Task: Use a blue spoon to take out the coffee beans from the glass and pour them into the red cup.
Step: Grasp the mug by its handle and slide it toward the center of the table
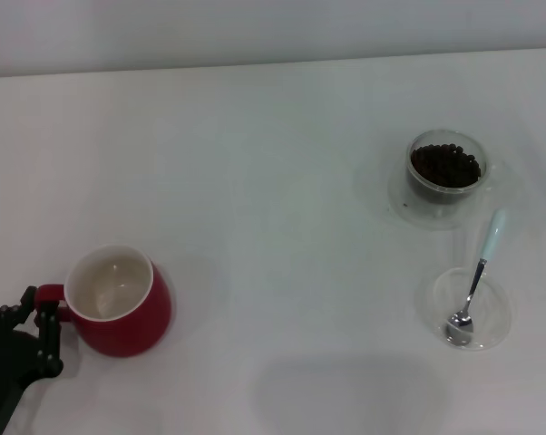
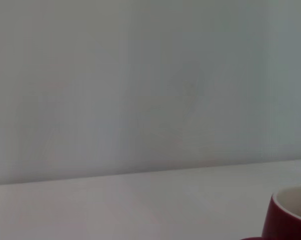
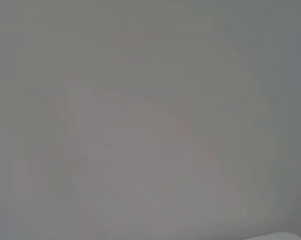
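Now the left gripper [image 1: 44, 328] sits at the red cup [image 1: 117, 301], its black fingers set on either side of the loop handle and seemingly clenched on it; the cup stands upright, white inside showing. Well to the right of the cup and farther back is the glass [image 1: 445, 172], heaped with coffee beans [image 1: 446, 164]; nearer than the glass lies the blue spoon [image 1: 476, 281] (bowl resting in a clear shallow dish [image 1: 500, 313]); the right gripper is out of view.
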You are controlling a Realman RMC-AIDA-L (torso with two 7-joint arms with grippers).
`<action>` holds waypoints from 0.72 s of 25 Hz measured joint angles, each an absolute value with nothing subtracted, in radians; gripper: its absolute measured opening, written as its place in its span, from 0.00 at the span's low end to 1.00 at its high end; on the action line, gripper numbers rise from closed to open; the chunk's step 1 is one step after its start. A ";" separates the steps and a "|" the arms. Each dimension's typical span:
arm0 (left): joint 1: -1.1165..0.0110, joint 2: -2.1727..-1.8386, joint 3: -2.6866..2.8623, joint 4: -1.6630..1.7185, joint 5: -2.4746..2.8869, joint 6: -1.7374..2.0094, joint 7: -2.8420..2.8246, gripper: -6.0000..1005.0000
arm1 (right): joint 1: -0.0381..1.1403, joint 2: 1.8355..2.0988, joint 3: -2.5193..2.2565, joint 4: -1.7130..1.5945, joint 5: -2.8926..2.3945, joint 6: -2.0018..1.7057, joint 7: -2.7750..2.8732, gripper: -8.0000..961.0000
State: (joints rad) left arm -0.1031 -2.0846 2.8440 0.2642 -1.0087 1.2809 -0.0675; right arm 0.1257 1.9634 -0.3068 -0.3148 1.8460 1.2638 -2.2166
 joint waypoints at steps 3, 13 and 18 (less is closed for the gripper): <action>-0.107 -2.083 2.844 0.263 -1.007 1.281 -0.067 0.21 | 0.126 1.963 -0.307 -0.314 1.846 1.264 -2.217 0.76; -0.147 -2.086 2.844 0.271 -0.996 1.281 -0.042 0.14 | 0.127 1.963 -0.307 -0.314 1.847 1.264 -2.218 0.75; -0.199 -2.085 2.844 0.274 -0.955 1.265 -0.024 0.14 | 0.131 1.967 -0.307 -0.315 1.848 1.263 -2.226 0.75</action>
State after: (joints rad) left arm -0.1990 -2.0851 2.8440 0.2739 -0.9552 1.2654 -0.0235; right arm 0.1307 1.9672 -0.3068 -0.3145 1.8478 1.2633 -2.2265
